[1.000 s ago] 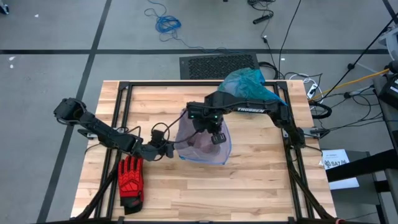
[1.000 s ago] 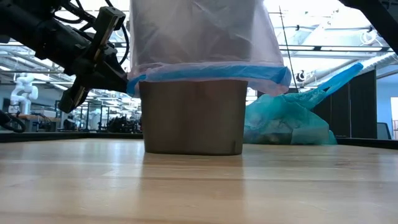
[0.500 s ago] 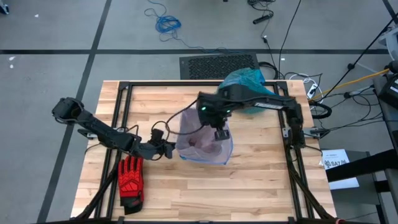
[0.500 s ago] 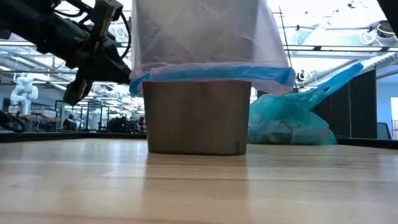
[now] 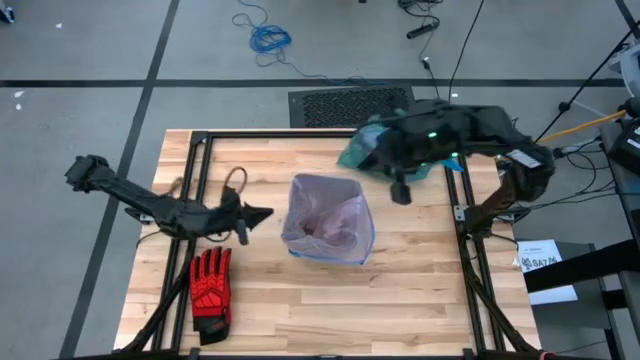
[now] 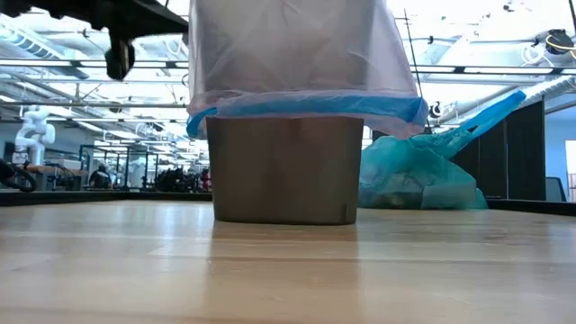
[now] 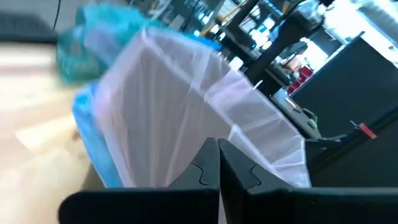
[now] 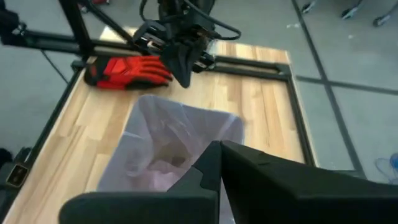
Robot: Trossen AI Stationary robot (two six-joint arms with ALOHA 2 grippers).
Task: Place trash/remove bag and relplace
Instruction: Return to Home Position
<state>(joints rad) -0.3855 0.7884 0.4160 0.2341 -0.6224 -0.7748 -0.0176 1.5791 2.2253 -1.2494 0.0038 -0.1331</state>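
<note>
Pale plank worktop (image 5: 420,290), cable-strewn grey floor (image 5: 80,110).
Grey bin (image 6: 283,166) bared only low; left pincer (image 5: 262,213) at its nine o'clock, right pincer (image 5: 400,192) at one, both pressed together.

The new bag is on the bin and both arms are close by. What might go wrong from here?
1. The lilac bag is folded well down over the bin, with its blue rim hanging loose around the middle, so it may slip off.
2. The left gripper, shut, points at that bag from close by. A careless swing could snag it.
3. The right gripper hangs by the teal bag near the table's back edge and might nudge it off.
</note>
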